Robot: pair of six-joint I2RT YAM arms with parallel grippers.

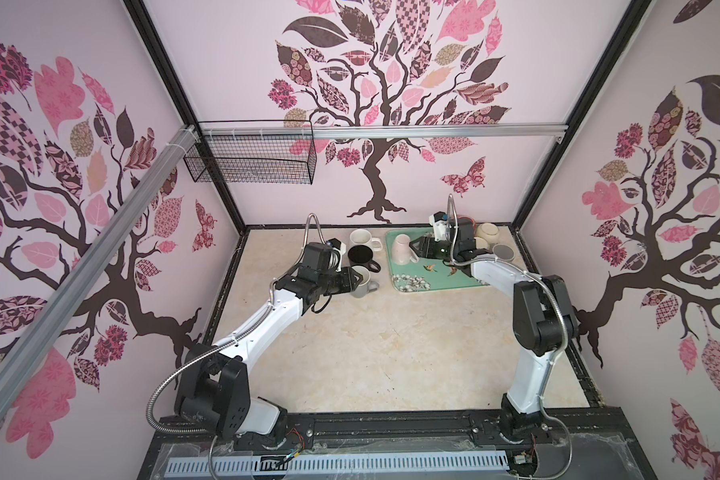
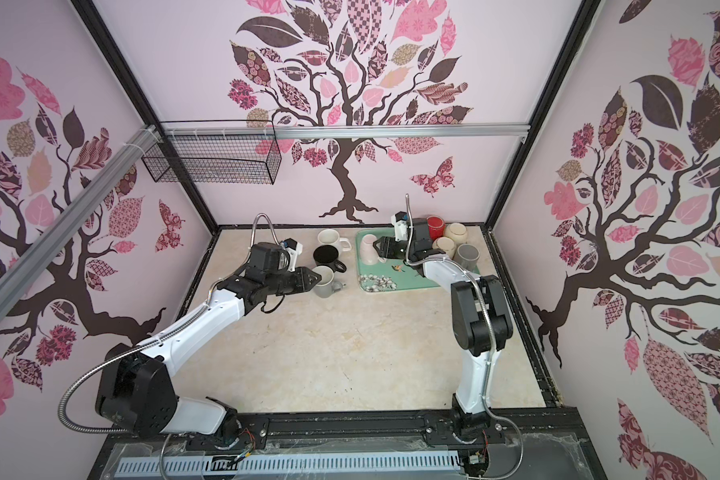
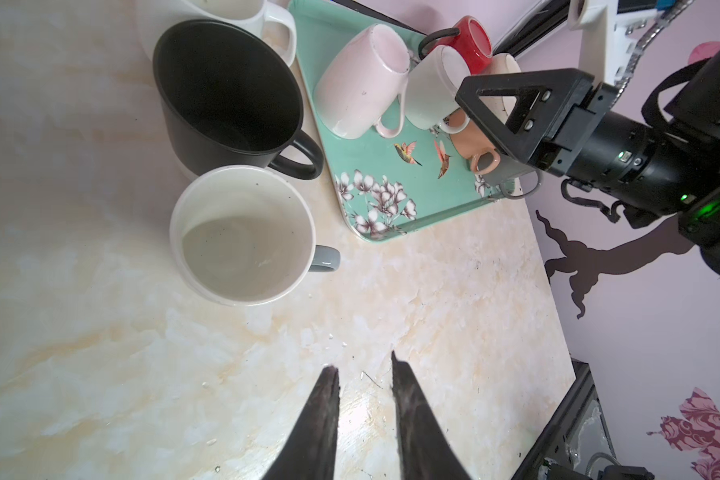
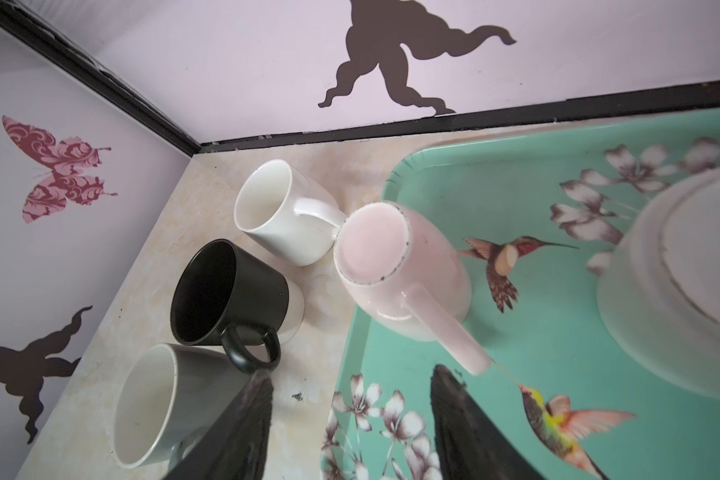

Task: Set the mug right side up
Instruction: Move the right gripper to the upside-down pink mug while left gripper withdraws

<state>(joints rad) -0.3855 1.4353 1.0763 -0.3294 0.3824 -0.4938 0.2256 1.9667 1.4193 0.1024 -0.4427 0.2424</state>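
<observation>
**Upturned pink mug at the tray's edge, with little room to slip**

The pale pink ceramic mug (image 4: pixel 391 282) stood mouth-down, base up, in the corner of the teal flower-and-hummingbird tray (image 4: pixel 558 328) nearest the loose mugs, close to the tray's rim. Its handle (image 4: pixel 445 332) pointed towards the right claw (image 4: pixel 352 372), whose jaws stood apart and empty just short of it.

The likeliest trouble was a nudge rather than a grip. A finger meeting the handle or the wall off-centre would probably slide the glazed mug across the smooth tray. It could then go over the rim or against the glossy white mug (image 4: pixel 275 212) beside it on the table (image 1: pixel 371 353). Whether those two already touched could not be told. A pinch on the handle alone might let the heavy body swing as it rose, and slick glaze could slip out of the jaws halfway through the turn.

Turning the mug over needed room. The big cream upturned cup (image 4: pixel 661 291) sat near it on the tray, and the matte black mug (image 4: pixel 233 291) stood just off the tray, so a wide swing risked a knock.

The left claw (image 3: pixel 362 361), slightly parted and holding nothing, hovered next to the upright grey mug with a white inside (image 3: pixel 242 237). A careless move there might tip that mug, or the two arms might crowd each other.
</observation>
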